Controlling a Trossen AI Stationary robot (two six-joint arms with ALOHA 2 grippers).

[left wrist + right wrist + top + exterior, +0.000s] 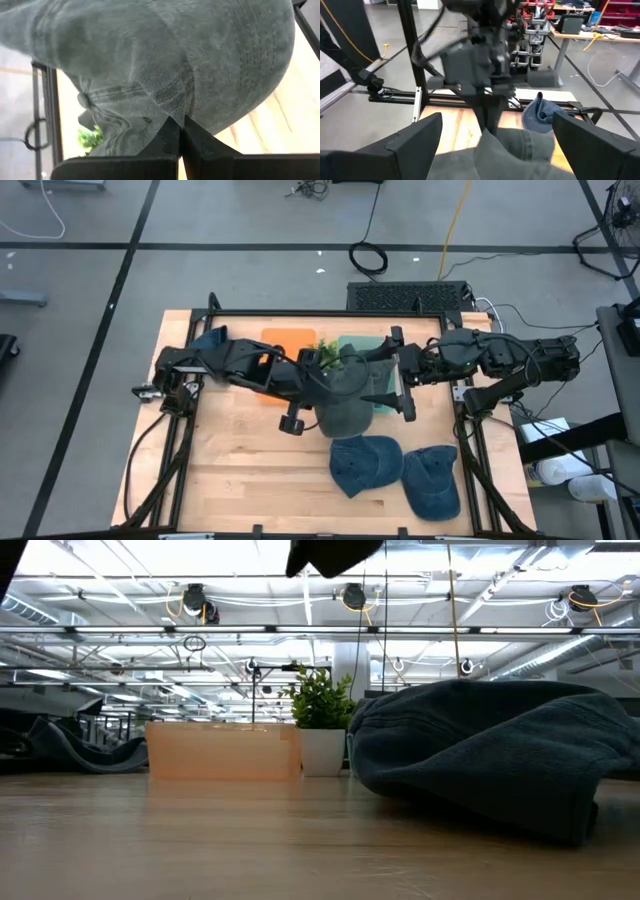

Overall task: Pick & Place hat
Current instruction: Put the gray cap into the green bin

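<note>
A grey-green hat hangs over the middle of the table, and my left gripper is shut on it. My right gripper is just to the hat's right, pointing almost level at it. In the right wrist view its open fingers stand wide on either side of the hat without touching it. Two blue hats lie flat on the table's near right part. One of them fills the right of the low view as a dark mound. My left gripper pinches a raised fold of the hat's cloth between its two fingertips, beside a seam of the crown. The fingers come slanting down from above and from the table's left. The hat hangs slack below them, clear of the table.
An orange tray and a green tray sit at the table's far edge, with a small potted plant between them. Bare wood lies at the near left. A metal frame borders the table.
</note>
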